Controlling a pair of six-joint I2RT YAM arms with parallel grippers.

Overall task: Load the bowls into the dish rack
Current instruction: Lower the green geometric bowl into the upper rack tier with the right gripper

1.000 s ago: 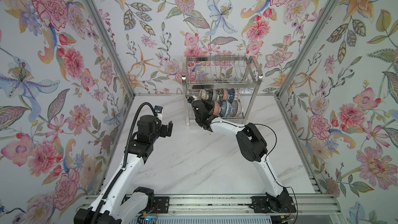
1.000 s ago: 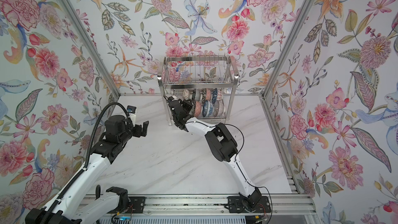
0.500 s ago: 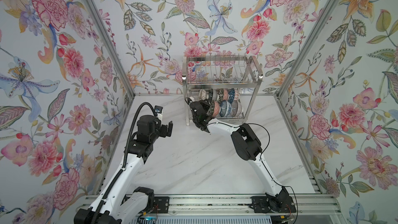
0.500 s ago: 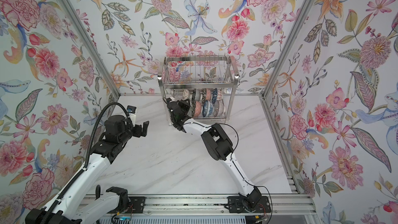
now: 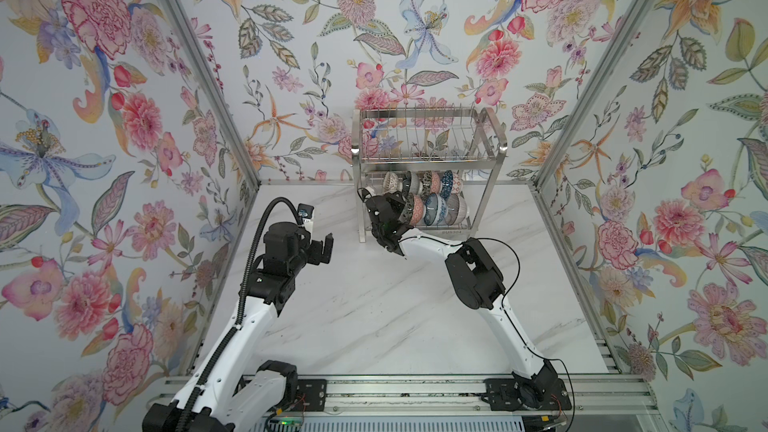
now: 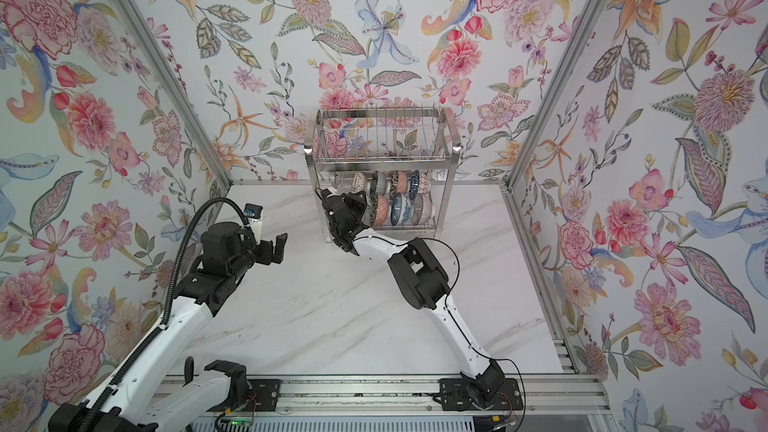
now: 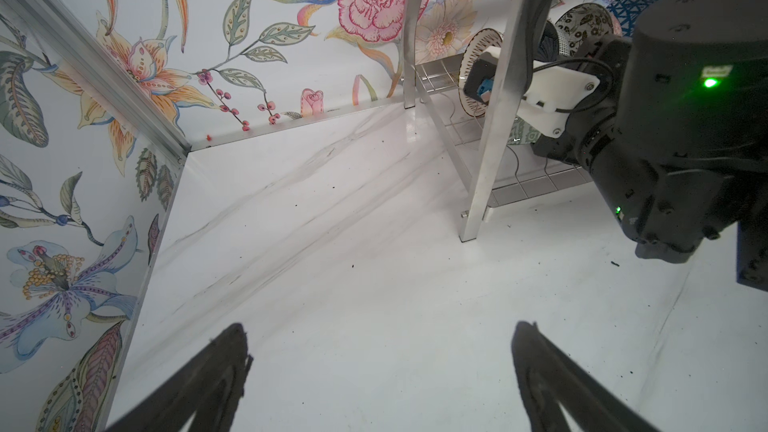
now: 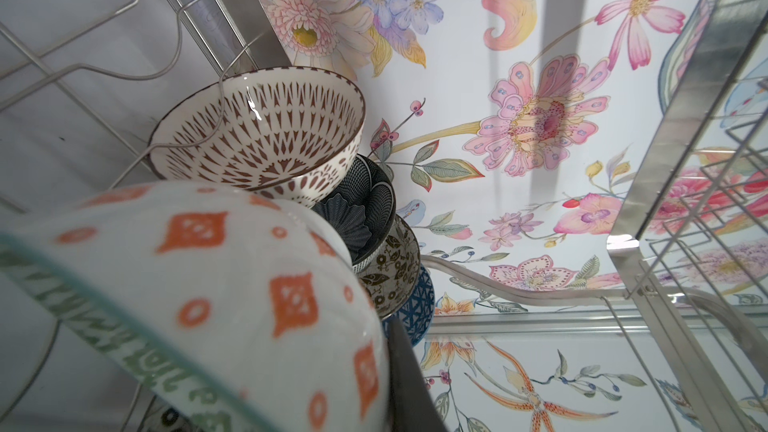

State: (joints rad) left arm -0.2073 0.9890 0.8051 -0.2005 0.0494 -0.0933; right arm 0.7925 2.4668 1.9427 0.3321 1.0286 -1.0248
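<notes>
Left jaws wide; one dish rack (image 5: 428,158), roughly ten bowls (image 5: 437,206).

Patterned bowls (image 5: 436,206) on edge, dish rack (image 5: 428,158) lower tier.

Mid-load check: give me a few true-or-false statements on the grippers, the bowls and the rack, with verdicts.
1. The left gripper stands open and empty. True.
2. The bowls sit on the upper tier of the dish rack. False: they stand on edge in the lower tier.
3. The right gripper is at the lower tier, beside the bowls. True.
4. The left gripper reaches into the dish rack. False: it hangs over the table, apart from the rack.
</notes>
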